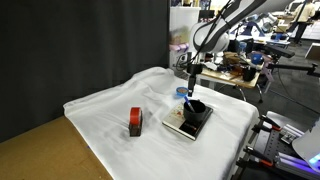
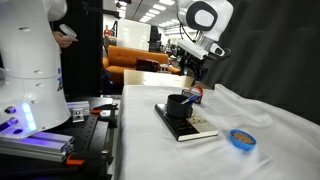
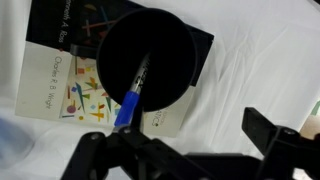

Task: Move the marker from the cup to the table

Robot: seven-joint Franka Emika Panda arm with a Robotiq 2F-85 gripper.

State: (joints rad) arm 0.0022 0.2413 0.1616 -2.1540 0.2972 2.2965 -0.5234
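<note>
A black cup (image 3: 150,55) stands on a book (image 3: 60,85) on the white cloth-covered table. A marker with a blue cap (image 3: 128,105) leans inside the cup, its blue end over the near rim. My gripper (image 3: 180,150) is open and empty, just above and beside the cup, with the marker not between its fingers. In both exterior views the gripper (image 1: 193,75) (image 2: 193,80) hangs right over the cup (image 1: 196,105) (image 2: 180,104).
A red object (image 1: 135,122) lies on the cloth apart from the book (image 1: 190,122). A small blue round thing (image 2: 240,138) lies near the book (image 2: 190,125). The table edge drops off beside lab equipment (image 2: 40,130).
</note>
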